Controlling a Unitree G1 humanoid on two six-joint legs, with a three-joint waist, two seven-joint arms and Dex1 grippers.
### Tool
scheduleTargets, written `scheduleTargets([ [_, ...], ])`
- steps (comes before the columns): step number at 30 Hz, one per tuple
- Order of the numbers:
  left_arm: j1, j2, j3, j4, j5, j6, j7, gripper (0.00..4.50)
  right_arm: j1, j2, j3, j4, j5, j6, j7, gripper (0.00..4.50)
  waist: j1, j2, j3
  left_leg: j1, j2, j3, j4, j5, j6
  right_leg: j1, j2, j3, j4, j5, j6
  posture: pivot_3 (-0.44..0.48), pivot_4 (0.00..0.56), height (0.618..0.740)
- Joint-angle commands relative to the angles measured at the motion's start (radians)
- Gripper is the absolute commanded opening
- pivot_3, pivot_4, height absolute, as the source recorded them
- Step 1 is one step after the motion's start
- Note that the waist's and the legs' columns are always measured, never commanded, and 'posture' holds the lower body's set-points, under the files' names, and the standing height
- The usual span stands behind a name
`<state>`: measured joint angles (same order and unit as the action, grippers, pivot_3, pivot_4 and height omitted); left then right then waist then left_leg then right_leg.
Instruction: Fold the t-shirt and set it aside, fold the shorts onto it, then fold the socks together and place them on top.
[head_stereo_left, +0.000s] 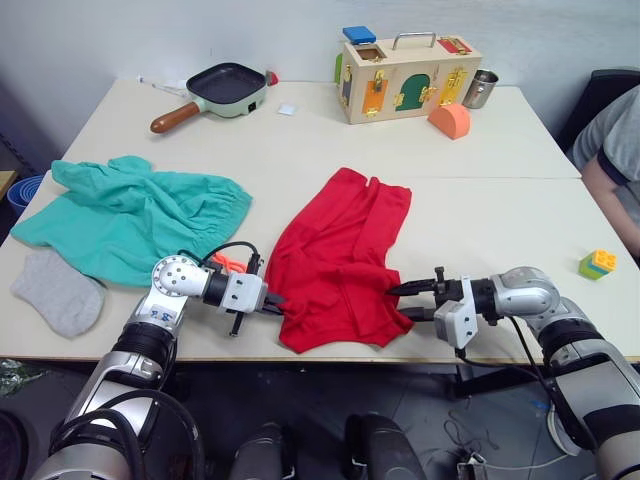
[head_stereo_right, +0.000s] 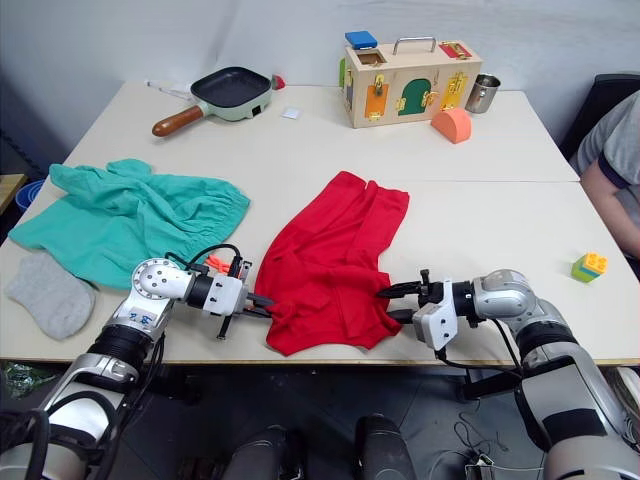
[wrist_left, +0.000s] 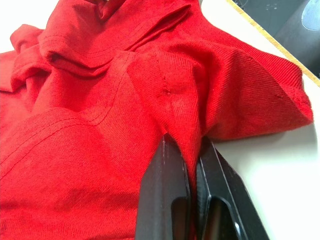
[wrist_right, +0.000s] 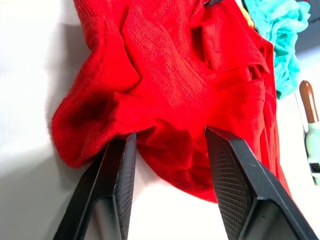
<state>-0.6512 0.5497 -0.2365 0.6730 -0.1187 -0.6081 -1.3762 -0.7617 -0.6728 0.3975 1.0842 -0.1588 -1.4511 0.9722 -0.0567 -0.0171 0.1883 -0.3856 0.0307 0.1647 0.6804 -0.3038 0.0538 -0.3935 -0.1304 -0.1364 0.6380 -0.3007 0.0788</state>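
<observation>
Left gripper (head_stereo_left: 272, 303) at the table's near edge, fingers (wrist_left: 165, 200) clamped on a fold of the t-shirt (head_stereo_left: 340, 265). Right gripper (head_stereo_left: 400, 301) on the shirt's other side, fingers (wrist_right: 120, 170) spread apart, straddling a bunched edge of the cloth, not pinching it. T-shirt lies crumpled at the middle of the near edge of the table (head_stereo_left: 500, 220). Shorts (head_stereo_left: 125, 220) lie spread toward the left edge, just beside the left arm. One grey sock (head_stereo_left: 58, 290) flat at the near-left corner, touching the shorts. Frying pan (head_stereo_left: 215, 92) and wooden latch box (head_stereo_left: 405, 80) along the far edge. Small toy brick (head_stereo_left: 597, 263) near the right edge.
</observation>
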Motion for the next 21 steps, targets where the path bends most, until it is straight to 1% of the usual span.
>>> scheduleTargets([
  [1, 0.020, 0.004, 0.008, -0.025, -0.008, -0.002, -0.007, 0.00, 0.022, 0.000, 0.048, -0.015, -0.008, 0.019, 0.012, 0.51, 0.000, 0.000, 0.000, 0.000, 0.000, 0.000, 0.000, 0.000, 0.000, 0.000, 0.000, 0.000, 0.000, 0.000, 0.000, 0.000, 0.150, 0.740],
  [2, 0.020, 0.005, 0.009, -0.024, -0.008, -0.003, -0.008, 0.00, 0.022, -0.002, 0.055, -0.019, 0.001, 0.018, 0.015, 0.18, 0.000, 0.000, 0.000, 0.000, 0.000, 0.000, 0.000, 0.000, 0.000, 0.000, 0.000, 0.000, 0.000, 0.000, 0.000, 0.000, 0.150, 0.740],
  [3, 0.021, 0.006, 0.011, -0.024, -0.008, -0.003, -0.010, 0.00, 0.022, -0.006, 0.062, -0.025, 0.011, 0.017, 0.017, 0.04, 0.000, 0.000, 0.000, 0.000, 0.000, 0.000, 0.000, 0.000, 0.000, 0.000, 0.000, 0.000, 0.000, 0.000, 0.000, 0.000, 0.150, 0.740],
  [7, 0.026, 0.007, 0.016, -0.036, -0.014, -0.002, -0.010, 0.00, 0.028, -0.022, 0.083, -0.061, 0.059, 0.022, 0.025, 0.04, 0.001, 0.000, 0.000, 0.000, 0.000, 0.000, 0.000, 0.000, 0.000, 0.000, 0.000, 0.000, 0.000, 0.000, 0.000, 0.000, 0.150, 0.740],
  [9, 0.042, 0.015, 0.029, -0.077, -0.048, 0.023, -0.027, 0.00, 0.038, -0.042, 0.103, -0.104, 0.119, 0.035, 0.045, 0.04, 0.002, 0.000, 0.000, 0.000, 0.000, 0.000, -0.001, 0.000, 0.000, -0.001, 0.000, 0.000, 0.000, 0.000, 0.000, 0.000, 0.150, 0.740],
  [11, 0.083, 0.042, 0.056, -0.183, -0.123, 0.101, -0.063, 0.00, 0.067, -0.096, 0.128, -0.197, 0.231, 0.079, 0.092, 0.04, 0.003, 0.002, 0.001, -0.001, 0.000, 0.000, -0.001, 0.000, 0.000, -0.001, 0.000, 0.000, -0.001, 0.000, 0.000, 0.000, 0.150, 0.740],
  [15, 0.191, 0.133, 0.094, -0.426, -0.252, 0.289, -0.113, 0.00, 0.168, -0.237, 0.139, -0.427, 0.491, 0.249, 0.252, 0.04, 0.008, 0.010, 0.006, -0.004, 0.000, -0.002, -0.002, -0.001, 0.000, -0.003, -0.001, 0.000, -0.001, 0.000, 0.000, 0.000, 0.150, 0.740],
  [17, 0.249, 0.176, 0.104, -0.532, -0.288, 0.349, -0.125, 0.00, 0.223, -0.297, 0.114, -0.512, 0.585, 0.320, 0.323, 0.04, 0.013, 0.013, 0.008, -0.004, -0.001, -0.002, -0.001, -0.001, 0.001, -0.002, -0.001, -0.001, -0.003, 0.000, 0.000, 0.000, 0.150, 0.740],
  [21, 0.348, 0.237, 0.116, -0.684, -0.312, 0.392, -0.130, 0.00, 0.342, -0.396, 0.047, -0.640, 0.705, 0.468, 0.438, 0.04, 0.026, 0.015, 0.010, -0.002, 0.000, -0.005, -0.002, -0.002, 0.001, 0.001, -0.001, -0.002, -0.008, 0.000, 0.000, 0.000, 0.150, 0.740],
])
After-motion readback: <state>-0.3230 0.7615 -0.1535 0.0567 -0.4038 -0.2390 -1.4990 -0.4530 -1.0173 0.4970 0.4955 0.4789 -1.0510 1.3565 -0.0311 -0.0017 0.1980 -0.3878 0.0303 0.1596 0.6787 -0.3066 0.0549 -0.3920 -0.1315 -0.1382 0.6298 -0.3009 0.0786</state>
